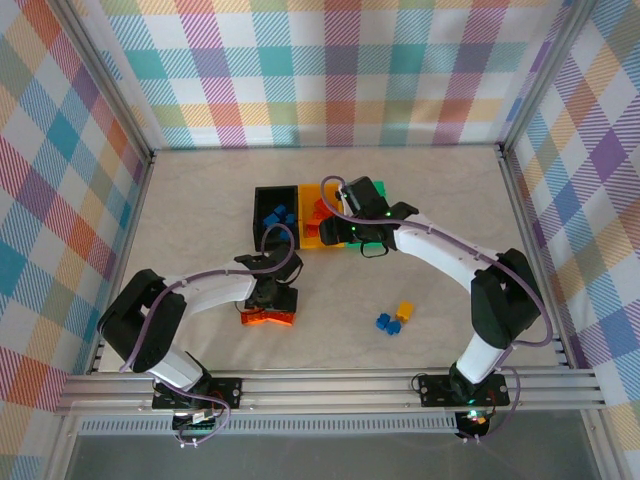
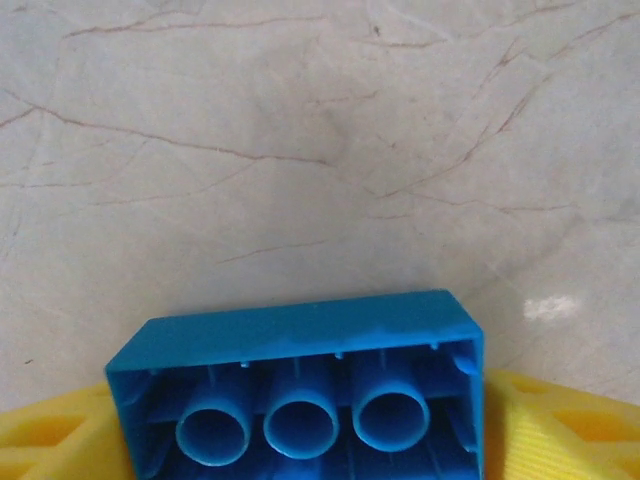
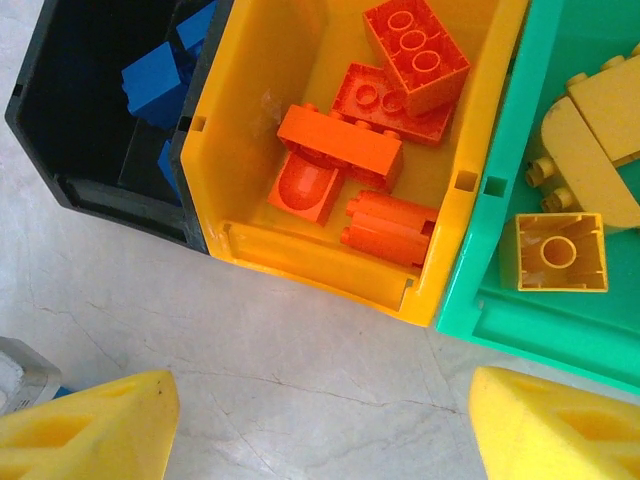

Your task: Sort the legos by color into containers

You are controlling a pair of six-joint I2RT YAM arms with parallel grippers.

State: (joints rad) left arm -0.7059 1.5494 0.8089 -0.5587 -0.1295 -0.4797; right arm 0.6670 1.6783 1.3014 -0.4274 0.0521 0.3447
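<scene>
A blue lego (image 2: 300, 390) lies underside up, three round tubes showing, between the yellow fingers (image 2: 560, 430) of my left gripper (image 1: 268, 312), which is closing on it low over the table. My right gripper (image 3: 325, 440) is open with nothing between its fingers, above the containers. The black bin (image 3: 100, 200) holds blue legos (image 3: 155, 75). Orange legos (image 3: 400, 50) fill the yellow-orange bin (image 3: 300, 265), and yellow legos (image 3: 560, 250) lie in the green bin (image 3: 500, 320).
A loose blue lego (image 1: 385, 323) and a yellow lego (image 1: 403, 311) lie together on the table right of centre. The bins (image 1: 262, 200) sit mid-table, partly under the right arm. Checked walls enclose the table on three sides.
</scene>
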